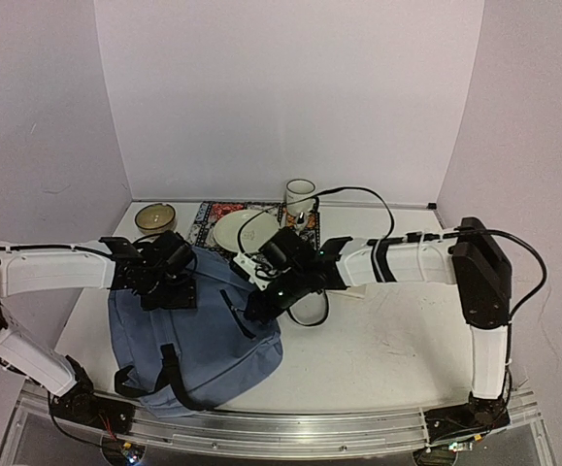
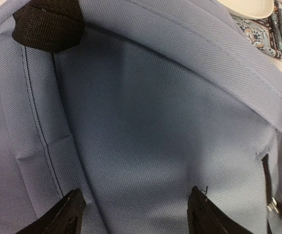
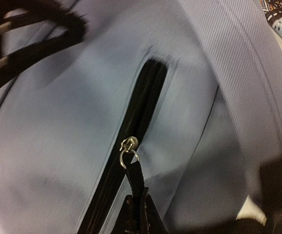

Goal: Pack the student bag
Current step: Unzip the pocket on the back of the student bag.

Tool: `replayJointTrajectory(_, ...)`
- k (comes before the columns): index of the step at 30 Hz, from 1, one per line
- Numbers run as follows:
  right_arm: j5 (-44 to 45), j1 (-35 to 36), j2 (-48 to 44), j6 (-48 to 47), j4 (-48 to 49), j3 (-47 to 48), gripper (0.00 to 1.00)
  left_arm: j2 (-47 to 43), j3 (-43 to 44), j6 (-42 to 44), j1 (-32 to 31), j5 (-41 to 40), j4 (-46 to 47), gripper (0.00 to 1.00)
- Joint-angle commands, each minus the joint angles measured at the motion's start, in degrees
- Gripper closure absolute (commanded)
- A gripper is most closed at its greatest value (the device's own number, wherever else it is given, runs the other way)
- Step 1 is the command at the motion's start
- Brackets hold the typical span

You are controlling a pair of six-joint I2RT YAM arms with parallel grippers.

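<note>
The right gripper [image 3: 137,214] had its jaws pressed together on the black pull strap [image 3: 135,178] of the front zipper [image 3: 145,97], the strap running up from the fingertips to the silver slider [image 3: 128,146]. The pinch sat low on the strap, so only a narrow band of webbing was caught. A pull at an angle to the track could have slid the strap out of the jaws, or lifted the loose fabric so that the slider jammed instead of running. The student bag [image 1: 198,340] lay flat on the table [image 1: 387,349], left of centre and towards the near edge, with its black straps [image 1: 169,374] trailing at the front. Beyond the zipper, over the upper left of the bag, the left gripper [image 2: 133,217] stood wide open just above the fabric, holding nothing. With nothing pinning the cloth, the whole bag could have dragged along with the zipper pull rather than opening. It might then have slid towards the plate [image 1: 240,231] on the patterned mat [image 1: 211,212] just behind it. Farther back, near the rear wall, sat a bowl [image 1: 154,216] and a white mug [image 1: 300,192], both apart from the bag and in less danger.
</note>
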Motion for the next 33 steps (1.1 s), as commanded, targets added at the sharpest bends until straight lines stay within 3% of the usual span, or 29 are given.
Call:
replayJointTrajectory(1,-4.3,2.6,-8.4,2.6,-3.4,-5.0,1.0,2.6,0.1,1.8,1.8,-3.9,0.6,0.25)
replayJointTrajectory(10,-8.4,12.4,-12.0,6.1,-4.6,-9.1,1.0,7.3,6.0,5.5,4.2,-6.6,0.6,0.24)
replayJointTrajectory(19,-8.3,17.8,-8.3,8.2,-2.9,-3.5,0.99,7.3,8.7,7.7,4.2,-6.7,1.8,0.24)
replayJointTrajectory(25,-0.8,15.5,-11.6,5.7,-6.3,-3.1,0.77,1.6,6.9,6.7,4.2,-4.7,2.0,0.24)
replayJointTrajectory(29,2.7,8.1,-17.7,3.5,-9.3,-6.7,0.64,-2.6,5.0,5.4,4.1,-2.2,2.2,0.23)
replayJointTrajectory(31,3.2,3.9,-20.7,1.7,-9.9,-8.6,0.49,-4.5,4.1,4.5,4.1,-1.0,2.2,0.23)
replayJointTrajectory(33,3.6,-1.1,-22.8,0.1,-10.0,-10.4,0.41,-6.4,3.4,3.6,4.0,0.4,2.3,0.23)
